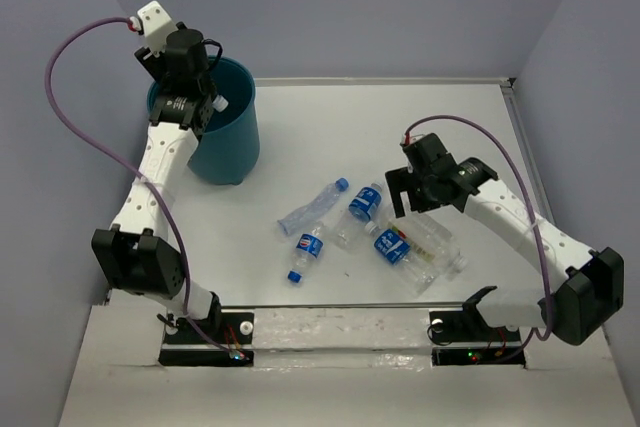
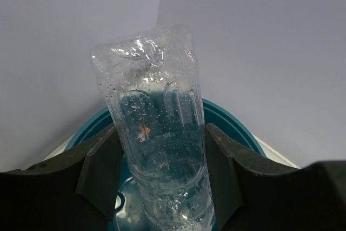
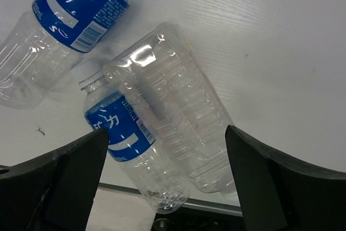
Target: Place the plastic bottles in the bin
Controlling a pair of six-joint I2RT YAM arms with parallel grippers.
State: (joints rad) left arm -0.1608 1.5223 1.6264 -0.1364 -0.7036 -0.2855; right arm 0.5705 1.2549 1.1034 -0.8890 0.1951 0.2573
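Nearest, at the right gripper [image 3: 165,139]: spread wide, holding nothing, poised over the large bottle [image 3: 173,106], which lies on the surface [image 3: 281,52] between the two fingers and touches neither. Right against that bottle, toward the left finger, a blue-labelled bottle [image 3: 121,133]. Beyond and further left, another labelled bottle [image 3: 65,20].

Risk here: closing on two bottles at once, since both lie packed inside the span of the fingers. Or nudging the ridged large bottle sideways so that it rolls out of reach. Thin plastic, so likely to buckle and slip under a hard squeeze.

Farther off, at the left gripper [image 2: 162,155]: clamped on a clear bottle [image 2: 157,123], a finger against each side, the bottle sticking out past the fingertips. Below and beyond it, the teal bin [image 2: 227,120], its rim showing on either side. Looks ready for release.

Risk there: letting go off-centre, clipping the rim and bouncing back onto the surface.
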